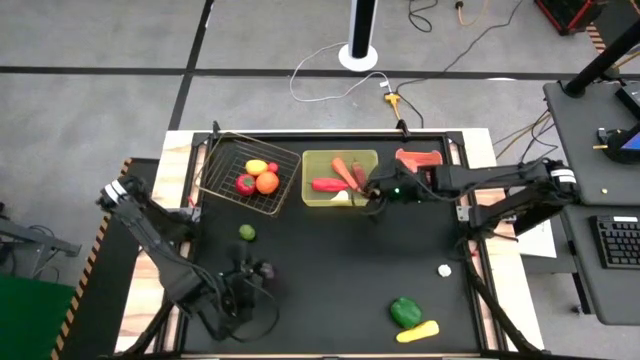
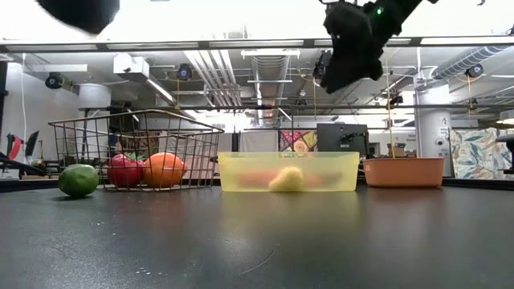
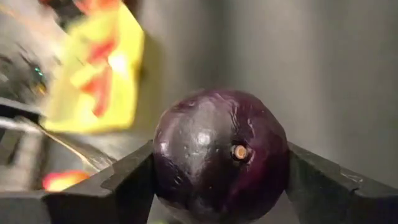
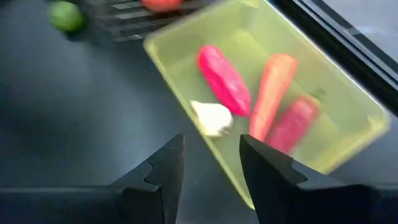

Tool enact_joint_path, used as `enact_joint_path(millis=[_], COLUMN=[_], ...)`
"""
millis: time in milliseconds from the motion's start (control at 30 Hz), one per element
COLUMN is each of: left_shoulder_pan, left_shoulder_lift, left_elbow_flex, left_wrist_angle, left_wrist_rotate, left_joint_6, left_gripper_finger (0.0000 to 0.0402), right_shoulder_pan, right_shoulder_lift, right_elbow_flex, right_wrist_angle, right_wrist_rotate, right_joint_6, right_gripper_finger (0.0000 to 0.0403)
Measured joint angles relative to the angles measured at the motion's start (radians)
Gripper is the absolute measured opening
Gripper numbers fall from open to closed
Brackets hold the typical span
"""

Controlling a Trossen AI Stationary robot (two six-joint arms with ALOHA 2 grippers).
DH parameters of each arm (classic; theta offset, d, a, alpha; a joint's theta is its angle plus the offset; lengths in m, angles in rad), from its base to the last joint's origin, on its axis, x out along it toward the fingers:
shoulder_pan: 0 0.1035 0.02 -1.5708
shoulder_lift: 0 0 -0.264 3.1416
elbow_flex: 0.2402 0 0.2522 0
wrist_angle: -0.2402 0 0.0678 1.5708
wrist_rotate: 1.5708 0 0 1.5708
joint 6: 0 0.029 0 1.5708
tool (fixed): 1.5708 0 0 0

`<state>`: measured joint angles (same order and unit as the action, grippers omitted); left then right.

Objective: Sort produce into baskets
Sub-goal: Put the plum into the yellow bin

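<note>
My left gripper (image 1: 247, 283) is near the table's front left, high above it, and is shut on a dark purple beet (image 3: 221, 158). My right gripper (image 1: 375, 196) is open and empty above the near right corner of the yellow-green tray (image 1: 312, 160); it also shows in the right wrist view (image 4: 211, 165). The tray holds a red chili (image 4: 224, 79), a carrot (image 4: 272, 87), another red piece (image 4: 292, 121) and a white garlic (image 4: 211, 118). The wire basket (image 1: 215, 165) holds a lemon, a tomato and an orange fruit. The salmon bin (image 1: 420, 158) stands right of the tray. My left gripper pinches the beet between its two fingers, one finger (image 3: 124, 180) on each of its opposite round sides (image 3: 168, 162). The beet's stem end (image 3: 239, 151) faces the wrist camera. The beet is lifted clear of the table.
A lime (image 1: 246, 232) lies on the table in front of the wire basket. A green pepper (image 1: 405, 312) and a yellow piece (image 1: 418, 331) lie at the front right, and a small white piece (image 1: 444, 269) lies near the right edge.
</note>
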<state>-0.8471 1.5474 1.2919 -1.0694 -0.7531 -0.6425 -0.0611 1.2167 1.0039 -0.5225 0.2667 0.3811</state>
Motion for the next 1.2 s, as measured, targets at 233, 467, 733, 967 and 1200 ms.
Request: enact_joint_path(millis=[233, 467, 733, 967, 1200], left_shoulder_pan=[0.03, 0.119, 0.216, 0.27, 0.285], left_shoulder_lift=[-0.131, -0.196, -0.225, -0.224, -0.212], left_elbow_flex=[-0.01, -0.075, -0.241, -0.317, -0.323], left_wrist_angle=[0.134, 0.268, 0.49, 0.629, 0.676], left_wrist_rotate=[-0.144, -0.143, -0.092, -0.093, -0.093], left_joint_6=[0.279, 0.502, 0.617, 0.627, 0.631], left_gripper_finger=[0.0279, 0.0278, 0.0278, 0.0278, 0.0278], right_shoulder_pan=[0.118, 0.198, 0.234, 0.233, 0.233], right_shoulder_lift=[0.0, 0.045, 0.166, 0.293, 0.368], right_elbow_flex=[0.0, -0.003, -0.003, -0.003, 0.041], right_wrist_angle=[0.14, 0.325, 0.51, 0.796, 0.877], right_wrist_rotate=[-0.001, -0.005, -0.042, -0.198, -0.218], right_joint_6=[-0.024, 0.077, 0.121, 0.148, 0.142], right_gripper_finger=[0.015, 0.015, 0.0214, 0.028, 0.0325])
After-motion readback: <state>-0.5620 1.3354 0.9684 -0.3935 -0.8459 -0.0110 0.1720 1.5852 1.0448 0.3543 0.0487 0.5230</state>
